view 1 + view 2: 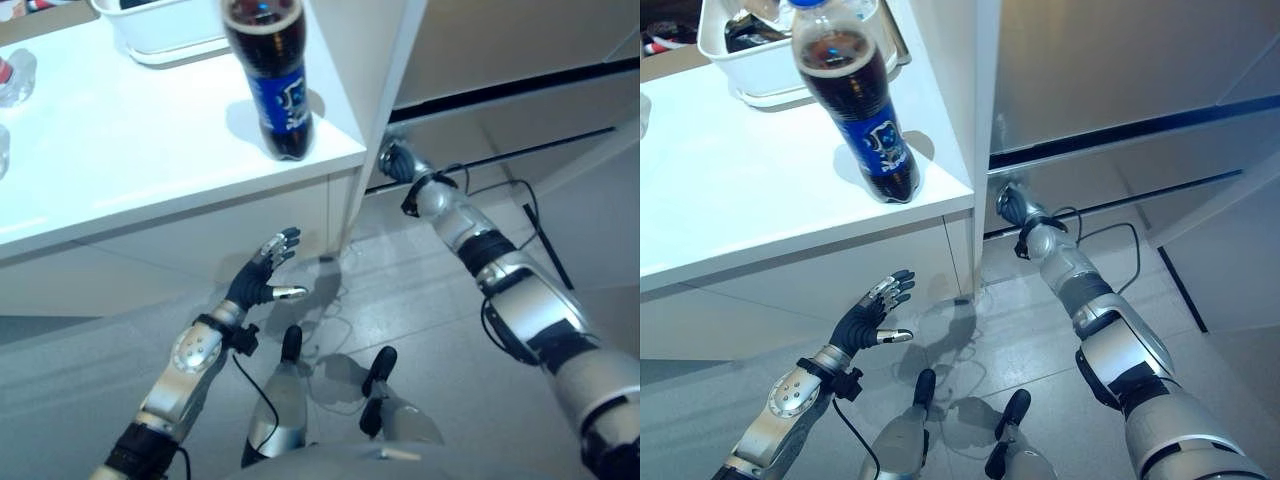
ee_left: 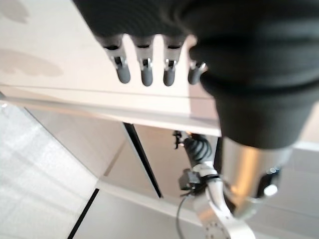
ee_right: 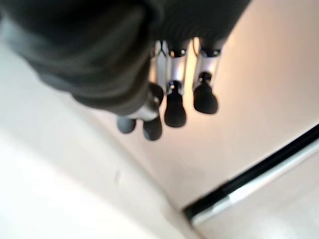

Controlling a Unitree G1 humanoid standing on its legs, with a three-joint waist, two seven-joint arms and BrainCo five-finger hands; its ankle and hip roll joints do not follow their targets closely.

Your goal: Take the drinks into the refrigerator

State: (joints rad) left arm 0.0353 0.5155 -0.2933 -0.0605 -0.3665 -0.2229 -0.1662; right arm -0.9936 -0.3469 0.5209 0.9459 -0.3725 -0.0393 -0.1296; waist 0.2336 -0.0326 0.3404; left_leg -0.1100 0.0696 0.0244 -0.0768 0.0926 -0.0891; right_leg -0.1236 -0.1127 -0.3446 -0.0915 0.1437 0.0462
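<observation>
Standing upright near the white counter's corner, the cola bottle looks full, heavy, slick; we'd grip mid-label. Left hand spread, empty; right hand at refrigerator door, fingers relaxed.

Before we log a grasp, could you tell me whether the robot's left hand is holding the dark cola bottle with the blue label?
No: the dark cola bottle with the blue label stands on the white counter, while the left hand hangs open below the counter's edge.

A cola bottle stands upright near the front right corner of the counter, upper left of the frame. Behind it a tray sits on the counter. The refrigerator fills the upper right, just beside the counter.
</observation>
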